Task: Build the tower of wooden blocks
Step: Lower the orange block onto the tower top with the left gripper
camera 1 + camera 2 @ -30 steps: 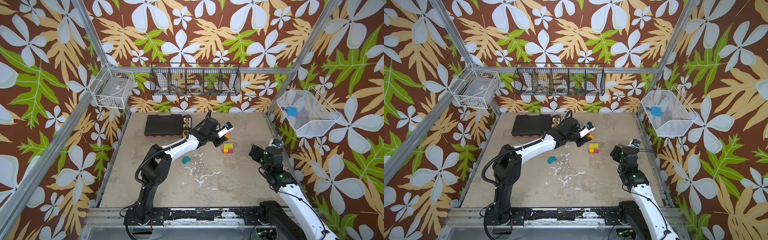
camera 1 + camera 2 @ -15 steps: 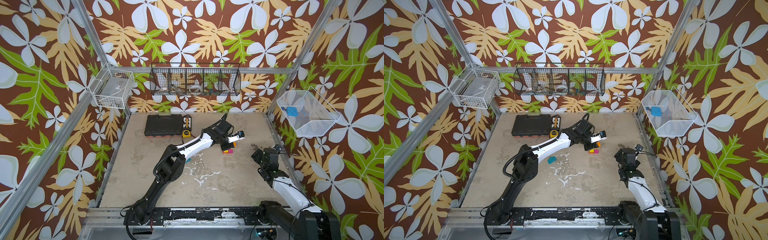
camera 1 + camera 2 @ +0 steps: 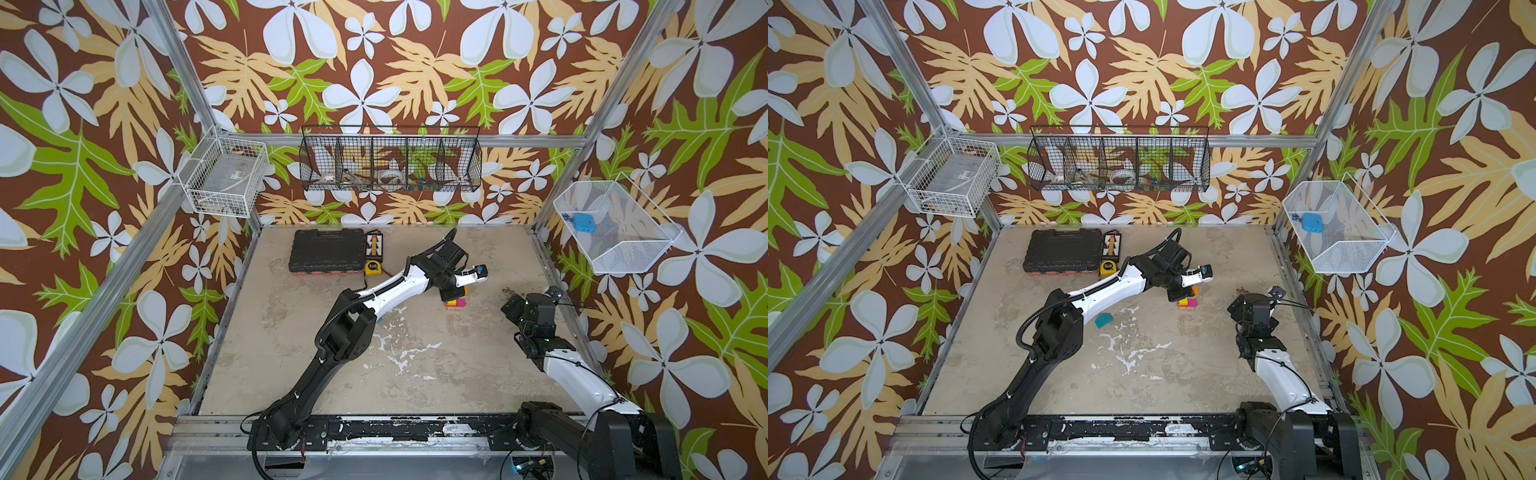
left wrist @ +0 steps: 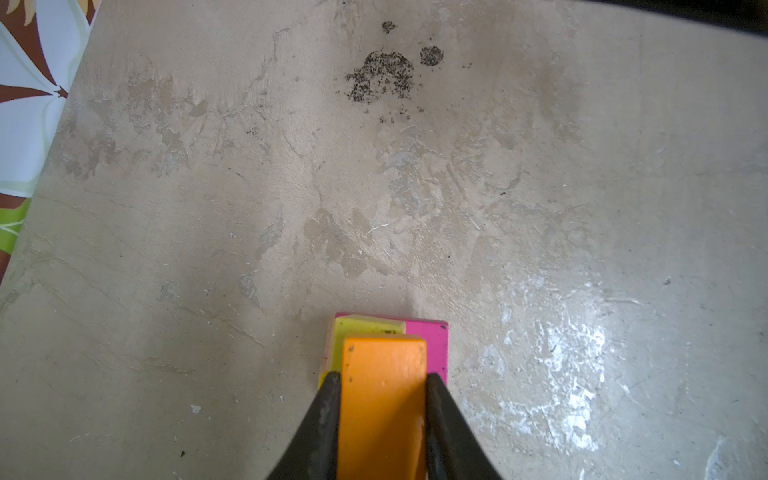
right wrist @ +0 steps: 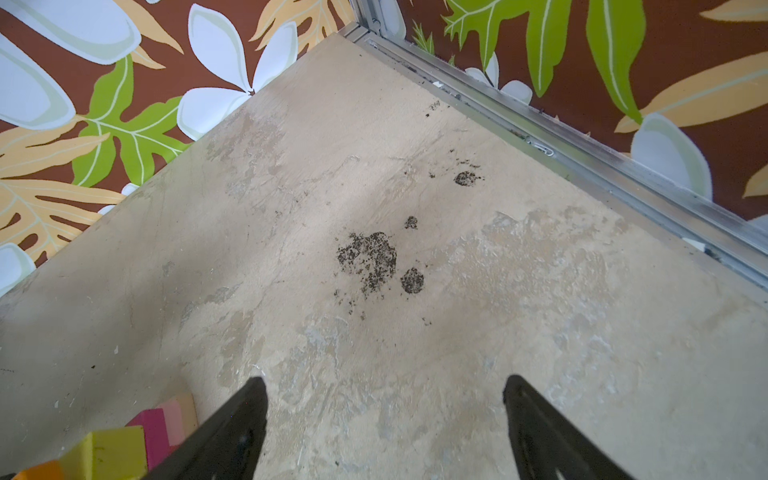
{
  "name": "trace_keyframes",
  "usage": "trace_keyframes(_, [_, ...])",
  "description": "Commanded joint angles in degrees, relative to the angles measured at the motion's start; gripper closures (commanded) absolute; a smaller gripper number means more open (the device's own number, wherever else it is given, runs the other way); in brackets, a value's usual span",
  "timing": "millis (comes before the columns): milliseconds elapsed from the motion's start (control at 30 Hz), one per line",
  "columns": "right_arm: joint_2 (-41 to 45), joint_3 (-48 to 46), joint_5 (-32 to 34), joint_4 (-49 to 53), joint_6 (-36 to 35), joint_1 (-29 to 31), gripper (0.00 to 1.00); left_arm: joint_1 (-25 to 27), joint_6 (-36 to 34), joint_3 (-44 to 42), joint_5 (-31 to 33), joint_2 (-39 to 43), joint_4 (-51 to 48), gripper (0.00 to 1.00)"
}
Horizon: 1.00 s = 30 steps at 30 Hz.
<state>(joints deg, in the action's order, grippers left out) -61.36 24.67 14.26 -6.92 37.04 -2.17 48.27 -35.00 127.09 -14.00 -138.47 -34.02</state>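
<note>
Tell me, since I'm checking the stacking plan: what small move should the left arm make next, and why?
Probably ease the orange block straight down onto the tower. The left gripper is shut on it, over the yellow block and magenta block; whether it already touches them I cannot tell.

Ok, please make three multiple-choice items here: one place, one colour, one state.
1. Where does the teal wedge lie?
A. on the tower
B. on the table, beside the left arm
C. in the right gripper

2. What colour is the block in the left gripper?
A. red
B. orange
C. tan

3. How is the right gripper?
A. shut on a yellow block
B. shut, empty
C. open, empty

Key: B, a top view shows it on the table, apart from the tower; B, the jaws clamp an orange one; C, its jaws stand wide apart with nothing between.
</note>
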Motion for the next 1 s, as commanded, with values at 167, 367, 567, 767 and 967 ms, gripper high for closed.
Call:
trace_keyframes(167, [-0.7, 0.8, -0.4, -1.3, -0.3, 0.0, 0.12, -0.1, -1.4, 1.0, 0.0, -0.7, -0.5, 1.0])
trace_keyframes(367, [-0.8, 0.8, -0.6, -1.3, -0.3, 0.0, 0.11, 0.0, -1.5, 1.2, 0.7, -1.2, -0.1, 1.0])
trace_keyframes(567, [-1.0, 1.0, -0.8, -1.2, -0.5, 0.1, 0.12, -0.1, -1.4, 1.8, 0.7, -1.3, 0.0, 1.0])
trace_keyframes(767, [-1.1, 1.1, -0.9, -1.1, -0.4, 0.1, 0.12, 0.0, -1.6, 1.9, 1.4, -1.4, 0.0, 1.0])
trace_keyframes(967, [-1.2, 1.2, -1.0, -1.0, -0.5, 0.0, 0.12, -0.1, -1.6, 1.9, 1.9, -1.4, 0.0, 1.0])
